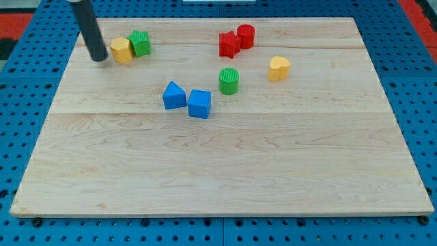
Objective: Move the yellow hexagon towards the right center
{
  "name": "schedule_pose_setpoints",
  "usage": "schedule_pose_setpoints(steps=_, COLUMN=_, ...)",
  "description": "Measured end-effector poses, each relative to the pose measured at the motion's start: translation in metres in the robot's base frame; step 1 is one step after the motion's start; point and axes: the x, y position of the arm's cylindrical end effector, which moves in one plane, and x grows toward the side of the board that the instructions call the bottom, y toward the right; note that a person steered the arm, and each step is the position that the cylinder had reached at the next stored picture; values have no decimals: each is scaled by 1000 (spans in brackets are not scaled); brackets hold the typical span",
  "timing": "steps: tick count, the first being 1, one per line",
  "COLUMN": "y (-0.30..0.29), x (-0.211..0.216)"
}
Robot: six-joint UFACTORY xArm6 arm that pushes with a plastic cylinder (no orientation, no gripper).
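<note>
The yellow hexagon [121,50] lies near the board's top left, touching a green block [141,43] on its right. My tip [100,57] rests on the board just left of the yellow hexagon, very close to it or touching. The dark rod rises from the tip toward the view's top.
A red star-like block [229,45] and a red cylinder [246,35] sit at top centre. A yellow heart-like block [278,68] lies right of centre. A green cylinder [229,80], a blue triangle [174,96] and a blue cube [199,104] lie mid-board. The wooden board [218,171] sits on a blue pegboard.
</note>
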Motion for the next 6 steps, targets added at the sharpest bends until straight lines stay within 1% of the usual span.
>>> schedule_pose_setpoints(steps=1, y=-32, x=-18)
schedule_pose_setpoints(steps=3, y=8, x=-16)
schedule_pose_setpoints(steps=4, y=56, x=1)
schedule_pose_setpoints(steps=5, y=66, x=-18)
schedule_pose_setpoints(steps=6, y=86, x=-18)
